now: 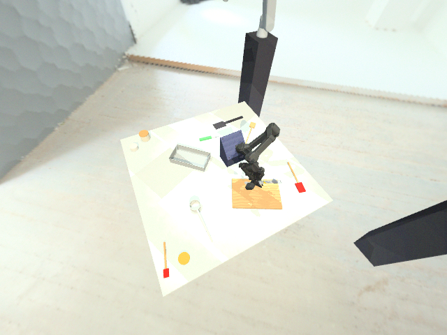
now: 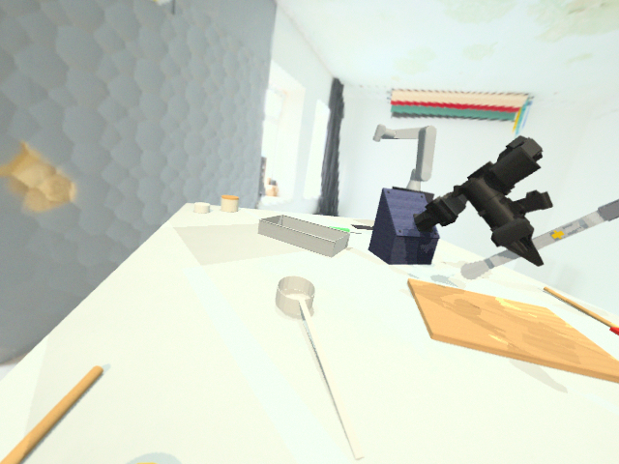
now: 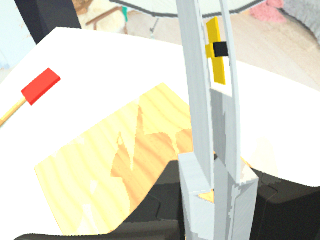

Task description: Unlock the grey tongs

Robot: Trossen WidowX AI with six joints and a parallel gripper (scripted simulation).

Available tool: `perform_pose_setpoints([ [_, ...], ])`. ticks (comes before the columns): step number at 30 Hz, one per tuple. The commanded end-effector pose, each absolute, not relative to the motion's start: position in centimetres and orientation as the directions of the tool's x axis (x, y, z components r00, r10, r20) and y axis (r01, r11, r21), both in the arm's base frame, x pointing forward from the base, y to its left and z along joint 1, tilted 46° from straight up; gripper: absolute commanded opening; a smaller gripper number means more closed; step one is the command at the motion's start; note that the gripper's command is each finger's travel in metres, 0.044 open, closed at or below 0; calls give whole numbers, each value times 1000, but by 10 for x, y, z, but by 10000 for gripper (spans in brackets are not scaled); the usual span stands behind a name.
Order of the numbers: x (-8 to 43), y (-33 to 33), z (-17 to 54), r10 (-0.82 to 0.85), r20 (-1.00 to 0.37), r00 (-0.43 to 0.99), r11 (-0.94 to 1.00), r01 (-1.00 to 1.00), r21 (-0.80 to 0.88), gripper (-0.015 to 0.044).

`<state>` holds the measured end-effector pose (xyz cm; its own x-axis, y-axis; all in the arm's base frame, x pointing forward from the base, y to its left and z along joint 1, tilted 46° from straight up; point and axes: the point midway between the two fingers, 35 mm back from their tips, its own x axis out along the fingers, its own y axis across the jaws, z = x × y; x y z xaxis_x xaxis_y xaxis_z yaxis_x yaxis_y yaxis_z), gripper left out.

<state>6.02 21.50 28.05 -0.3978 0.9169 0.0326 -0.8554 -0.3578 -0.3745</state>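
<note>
My gripper is shut on the grey tongs. The tongs hang in the air, above the back part of the wooden board in the top view. In the exterior view they slant: the rounded end is low at left, the dark end high at right. A yellow lock piece shows between the arms. The arms lie close together in the wrist view. Whether the lock is released cannot be told. The roasting tin is empty.
A dark blue slanted block stands behind the board. A long-handled round pan lies to its left. A red-headed spatula lies to its right. A green-handled tool lies behind the tin.
</note>
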Motion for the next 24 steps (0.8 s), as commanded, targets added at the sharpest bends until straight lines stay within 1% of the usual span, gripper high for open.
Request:
perform_pose_setpoints([
  [1, 59, 214, 281, 915, 33, -402, -361, -853, -377, -150],
  [13, 60, 217, 284, 919, 34, -392, -353, -859, -370, -150],
  [24, 71, 241, 307, 957, -5, -289, -277, -910, -308, -150],
])
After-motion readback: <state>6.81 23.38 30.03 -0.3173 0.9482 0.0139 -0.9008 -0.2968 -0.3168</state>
